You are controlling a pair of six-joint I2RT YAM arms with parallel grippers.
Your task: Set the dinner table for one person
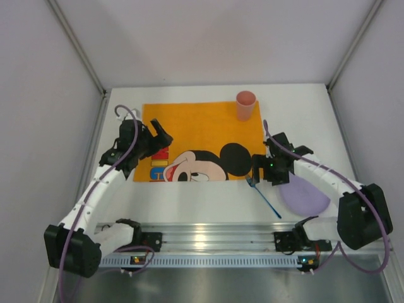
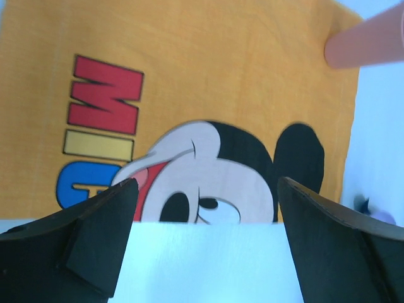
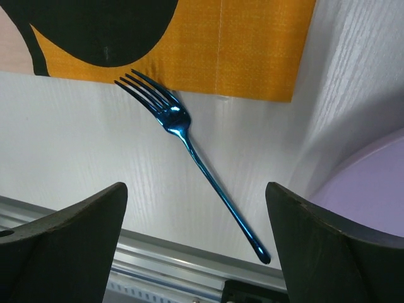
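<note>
Table (image 1: pixel 208 201) spans view w/ mat (image 1: pixel 202 126) toward 12, cup (image 1: pixel 245 105) at mat's 1; fork (image 3: pixel 189 148) off its 5, plate (image 1: pixel 304 194) at 4; L gripper (image 2: pixel 208 189) spread, empty, over mat's 8; R gripper (image 3: pixel 197 196) spread, empty, above fork.

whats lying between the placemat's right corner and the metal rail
A blue fork, tines by the placemat edge, handle end near the rail; clearest in the right wrist view.

The placemat (image 1: pixel 202 126) is orange (mouse print), cup (image 1: pixel 245 105) pink, plate (image 1: pixel 306 196) lilac, fork (image 1: pixel 265 199) blue, dinner table (image 1: pixel 208 199) white.
</note>
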